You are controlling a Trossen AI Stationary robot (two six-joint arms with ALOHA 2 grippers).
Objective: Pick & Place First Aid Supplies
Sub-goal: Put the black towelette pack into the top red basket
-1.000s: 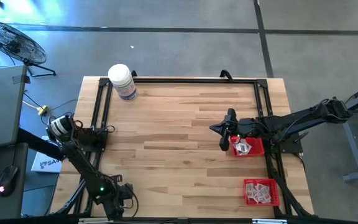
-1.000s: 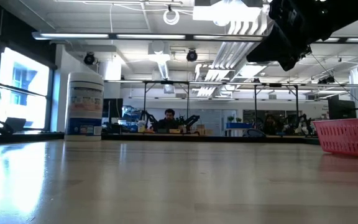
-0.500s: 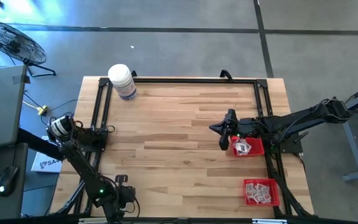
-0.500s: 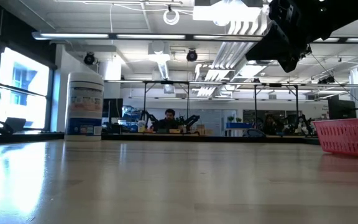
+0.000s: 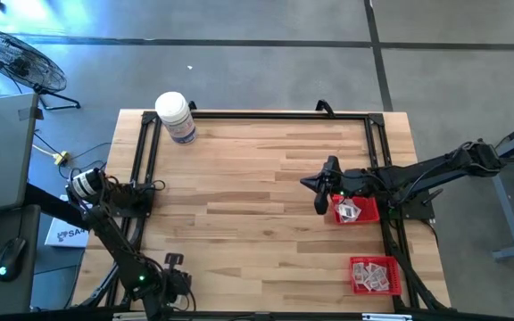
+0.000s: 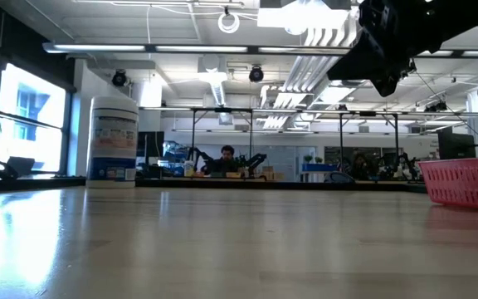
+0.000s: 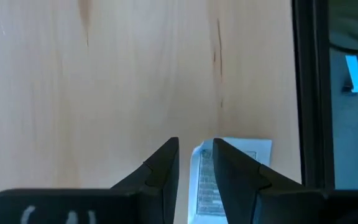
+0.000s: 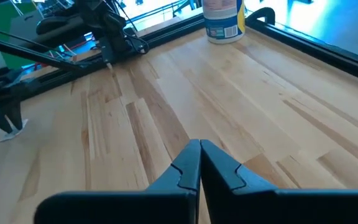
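— From where I stand, the near edge first: what is the left gripper [image 5: 178, 287] doing down at the near left corner of the tabletop [image 5: 257, 169]?

— It hangs over the table's near edge. In its wrist view the fingers [image 7: 160, 168] stand a little apart, and a white packet [image 7: 229, 171] shows in the gap and past one finger. It looks pinched or about to be pinched; I cannot tell which, nor whether it lies on the wood.

— How far along is the job, would you say?

— Hard to say for sure. The red basket [image 5: 375, 275] at the near right corner holds a heap of packets, and the second basket [image 5: 357, 211], farther back along the right edge, holds a few more. No loose packets show on the open wood between. So most seems sorted, with that one packet at the left gripper still to be placed.

— And the right gripper [image 5: 321, 189]?

— Fingers pressed together, empty, hovering above the wood just beside the second basket, pointing toward the middle of the table.

— Anything beyond?

— Only the white bottle [image 5: 176, 117] at the far left corner, well apart from everything.
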